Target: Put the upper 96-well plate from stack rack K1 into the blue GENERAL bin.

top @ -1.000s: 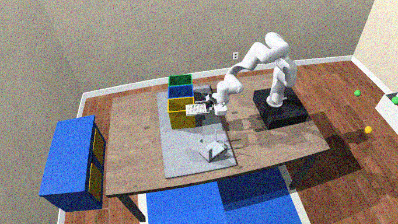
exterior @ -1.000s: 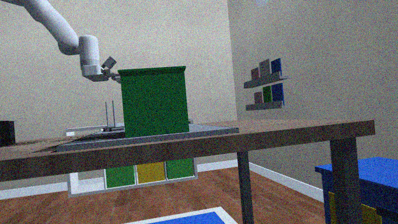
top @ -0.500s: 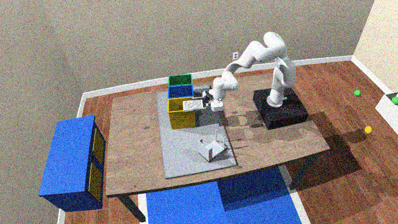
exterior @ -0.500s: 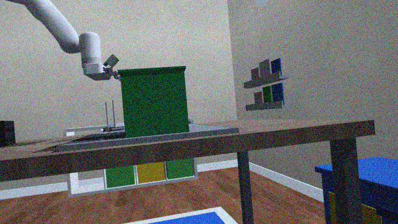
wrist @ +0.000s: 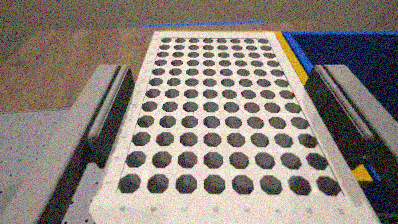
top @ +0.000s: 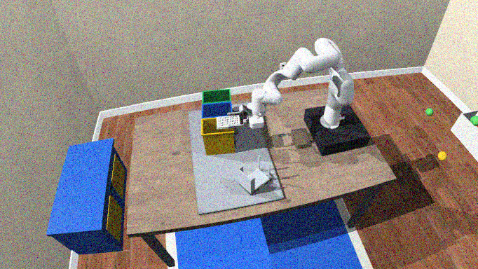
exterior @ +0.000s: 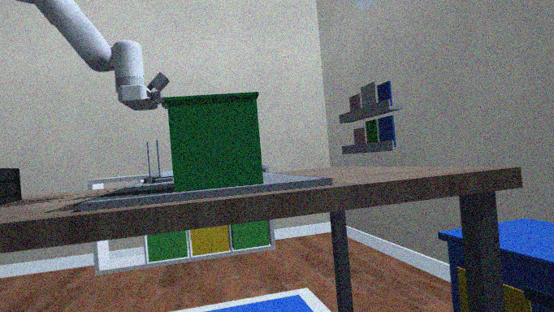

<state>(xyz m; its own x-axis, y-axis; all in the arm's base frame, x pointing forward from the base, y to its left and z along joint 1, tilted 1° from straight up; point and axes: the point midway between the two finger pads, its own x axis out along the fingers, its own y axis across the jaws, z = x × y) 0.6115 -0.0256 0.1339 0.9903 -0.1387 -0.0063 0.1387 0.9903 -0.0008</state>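
Gripper (top: 242,118) (wrist: 225,112) grips the white plate (top: 228,121) (wrist: 212,120) above the yellow bin (top: 220,143) (wrist: 296,65). Keep it level and high, easing toward the adjacent blue bin (top: 216,109) (wrist: 345,55).

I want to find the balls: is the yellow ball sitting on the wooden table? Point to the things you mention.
No, the yellow ball (top: 442,155) is on the floor, off to the side of the wooden table (top: 158,182).

Top view: set high above the wooden table (top: 158,182), facing down, far. Exterior: low beside the table (exterior: 406,183), green-bin side, level, nearer. Wrist: on my claw (wrist: 220,145), closest, facing ahead; shares white well plate (top: 228,121) (wrist: 220,115) with top.
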